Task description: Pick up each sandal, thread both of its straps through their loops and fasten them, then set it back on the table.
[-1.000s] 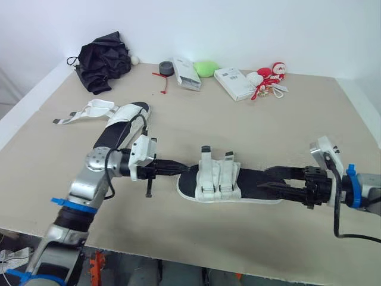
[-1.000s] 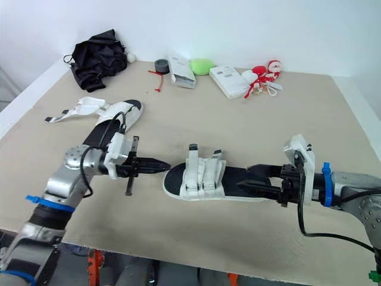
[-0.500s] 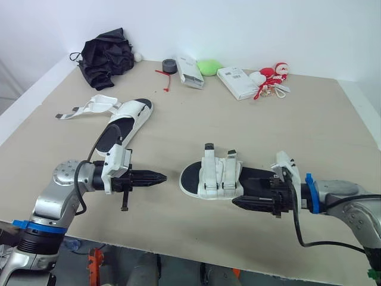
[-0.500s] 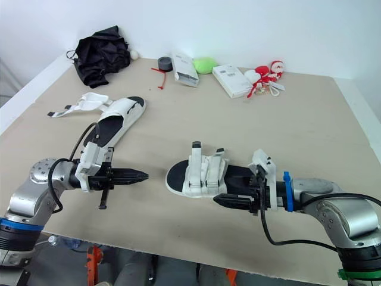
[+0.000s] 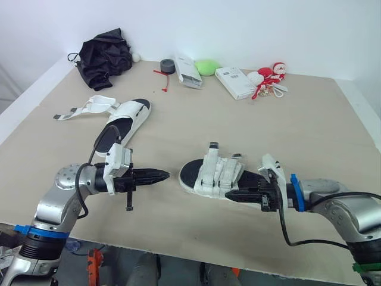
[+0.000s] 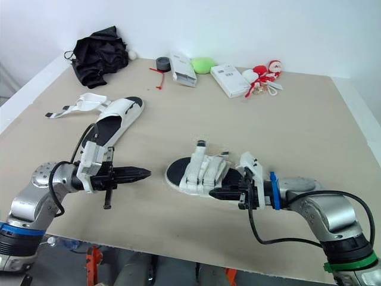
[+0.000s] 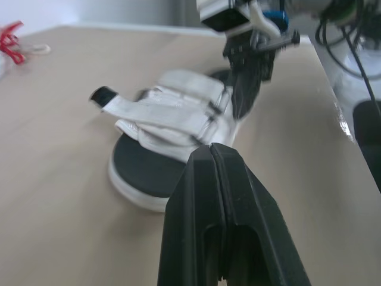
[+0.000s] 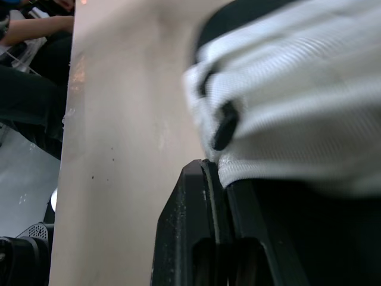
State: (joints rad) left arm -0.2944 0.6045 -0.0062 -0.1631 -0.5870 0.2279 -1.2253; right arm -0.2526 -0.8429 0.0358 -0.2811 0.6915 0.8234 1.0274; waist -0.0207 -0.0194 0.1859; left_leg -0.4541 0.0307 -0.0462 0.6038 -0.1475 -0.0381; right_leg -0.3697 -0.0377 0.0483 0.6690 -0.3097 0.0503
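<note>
Right tool point(image 5: 228, 194) beside sandal point(image 5: 217, 173) lying crosswise, toe leftward.

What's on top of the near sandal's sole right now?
Two white straps lie across the middle of the near sandal, the right claw at their near edge. Black sole shows at the toe; the part under the straps is covered.

Head stereo pair is looking forward and down over the whole table point(image 5: 309, 119) | left wrist camera is facing right toward the near sandal point(image 7: 178, 113) | right wrist camera is facing left, pressing close against the same sandal
</note>
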